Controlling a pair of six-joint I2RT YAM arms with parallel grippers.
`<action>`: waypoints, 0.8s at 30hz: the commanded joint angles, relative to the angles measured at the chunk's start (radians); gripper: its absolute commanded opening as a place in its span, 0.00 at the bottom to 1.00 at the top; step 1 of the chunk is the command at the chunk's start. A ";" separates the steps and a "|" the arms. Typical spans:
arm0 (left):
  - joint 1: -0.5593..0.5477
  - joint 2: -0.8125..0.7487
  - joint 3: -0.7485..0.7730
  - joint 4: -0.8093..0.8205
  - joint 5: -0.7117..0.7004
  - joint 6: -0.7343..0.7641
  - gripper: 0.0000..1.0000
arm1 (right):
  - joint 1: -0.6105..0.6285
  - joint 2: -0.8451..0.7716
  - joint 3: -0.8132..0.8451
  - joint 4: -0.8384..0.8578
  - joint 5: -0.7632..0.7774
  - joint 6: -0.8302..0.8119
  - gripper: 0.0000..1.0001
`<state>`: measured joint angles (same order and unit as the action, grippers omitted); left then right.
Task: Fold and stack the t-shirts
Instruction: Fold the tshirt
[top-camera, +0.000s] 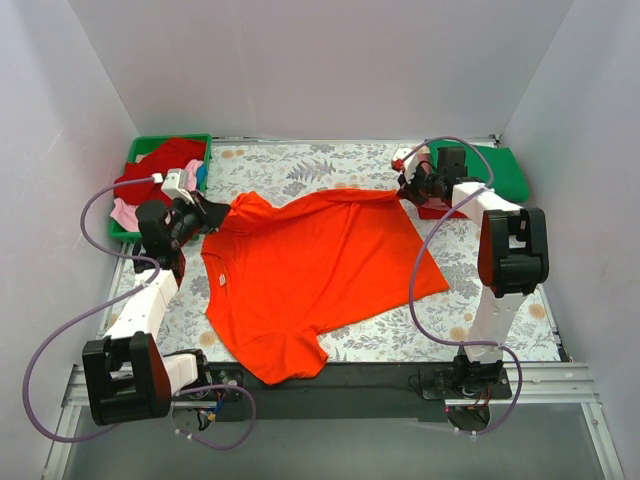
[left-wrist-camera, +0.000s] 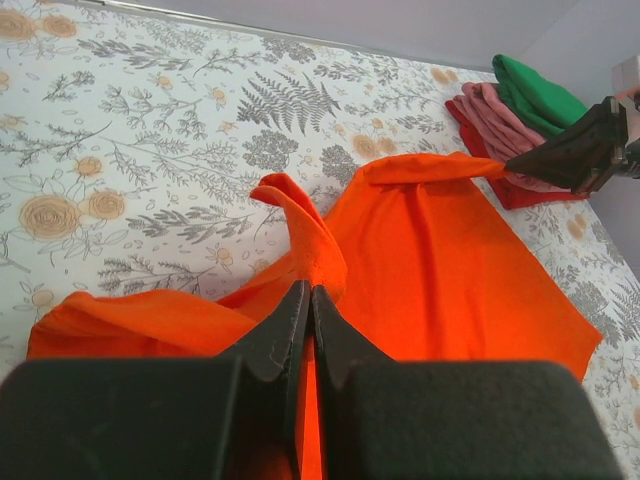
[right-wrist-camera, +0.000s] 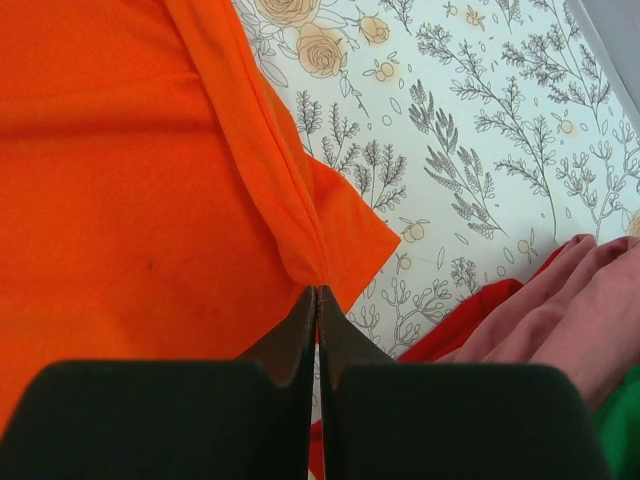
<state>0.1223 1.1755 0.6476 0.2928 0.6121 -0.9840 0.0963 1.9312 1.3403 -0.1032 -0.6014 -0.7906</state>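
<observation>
Viewed from the near edge of the table (top-camera: 300, 165), where both arm bases are bolted. Nearest lies the orange t-shirt (top-camera: 320, 270), spread open and mostly flat across the patterned cloth, one sleeve reaching toward the front rail and the neckline toward the left.

Farther in, the left gripper (left-wrist-camera: 308, 295) has its jaws pressed together on a raised fold of the orange cloth at the shirt's far left corner (apparently the other sleeve or shoulder). The right gripper (right-wrist-camera: 318, 295) is likewise clamped on the far right corner, where a doubled edge of orange cloth enters its closed fingertips. Between the two the far edge of the shirt hangs slack and slightly lifted.

Beyond the right gripper, in the far right corner, sits the folded stack (left-wrist-camera: 510, 130): a green shirt (top-camera: 495, 172) on top, a dusty pink shirt (left-wrist-camera: 490, 110) under it and a red shirt (left-wrist-camera: 505, 190) at the bottom. In the far left corner the green tray (top-camera: 170, 138) holds a heap of unfolded shirts (top-camera: 165, 160), red and light pink visible.

Progress, as judged: three shirts appear folded and stacked; the orange one is laid out and gripped but no fold in it is complete; the tray's contents are untouched. Roughly half the work seems to remain.
</observation>
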 joint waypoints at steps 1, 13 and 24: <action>0.002 -0.071 -0.022 -0.093 -0.052 -0.021 0.00 | -0.012 -0.032 -0.009 0.019 0.008 -0.015 0.01; 0.002 -0.165 -0.055 -0.192 -0.170 -0.041 0.00 | -0.012 0.011 0.046 0.037 0.094 0.042 0.01; 0.002 -0.186 -0.062 -0.205 -0.132 -0.058 0.00 | 0.003 0.121 0.195 0.059 0.153 0.119 0.01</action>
<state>0.1223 1.0306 0.5968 0.0990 0.4641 -1.0359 0.0929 2.0220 1.4742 -0.0841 -0.4740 -0.7044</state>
